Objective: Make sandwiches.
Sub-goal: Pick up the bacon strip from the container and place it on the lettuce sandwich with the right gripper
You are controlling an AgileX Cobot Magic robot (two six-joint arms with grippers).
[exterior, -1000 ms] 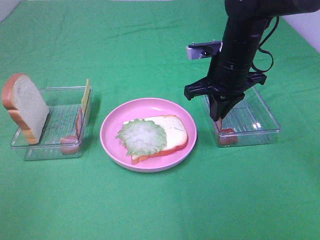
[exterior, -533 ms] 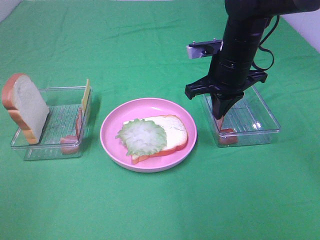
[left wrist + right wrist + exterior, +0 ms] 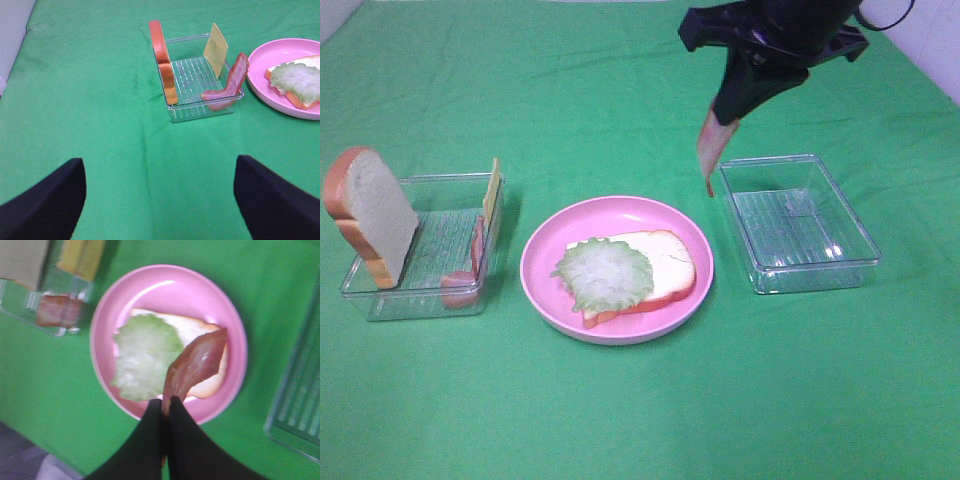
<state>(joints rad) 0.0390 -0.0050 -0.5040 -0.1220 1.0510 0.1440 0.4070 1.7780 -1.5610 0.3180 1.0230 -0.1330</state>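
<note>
A bread slice (image 3: 665, 262) with pale green lettuce (image 3: 603, 273) on it lies on the pink plate (image 3: 548, 247). My right gripper (image 3: 723, 112) is shut on a reddish bacon strip (image 3: 707, 152) that hangs in the air above the gap between the plate and the right tray (image 3: 798, 222). The right wrist view shows the bacon (image 3: 195, 367) over the plate (image 3: 227, 325). The left tray (image 3: 420, 250) holds an upright bread slice (image 3: 375, 213), a cheese square (image 3: 491, 192) and bacon (image 3: 462, 285). My left gripper (image 3: 157, 200) is open over bare cloth, well apart from its tray (image 3: 192, 87).
The right tray holds nothing that shows. Green cloth covers the whole table. A pale strip edges the cloth in the left wrist view (image 3: 12, 30).
My right gripper closed on the bacon strip in the right tray, then lifted it up and slightly left. The tray now shows nothing inside.
</note>
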